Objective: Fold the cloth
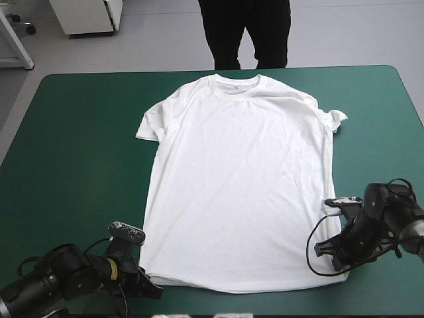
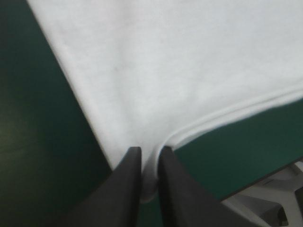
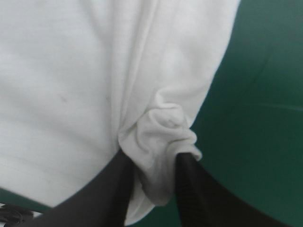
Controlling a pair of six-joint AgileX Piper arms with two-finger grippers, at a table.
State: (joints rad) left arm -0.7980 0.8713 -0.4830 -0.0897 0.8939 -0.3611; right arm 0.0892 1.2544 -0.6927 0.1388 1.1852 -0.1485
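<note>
At the near left of the teal-green worktop (image 1: 79, 165), the left pincer (image 1: 150, 289) is lying low at the near left corner of the T-shirt (image 1: 238, 179). In the left wrist view this pincer (image 2: 150, 151) is standing almost closed, and its black fingers (image 2: 130, 175) are pinching the corner of the white hem between them. The T-shirt is lying spread flat in the middle of the worktop, the collar (image 1: 235, 83) pointing to the far edge and the hem running along the near edge. Its left sleeve (image 1: 151, 126) is lying flat, while the right sleeve (image 1: 334, 119) is looking crumpled. At the near right corner of the hem, the right pincer (image 1: 330, 255) is resting on the worktop. Seen from its own wrist, the right pincer (image 3: 151, 158) is partly open, letting go of a bunched fold of the cloth.
</note>
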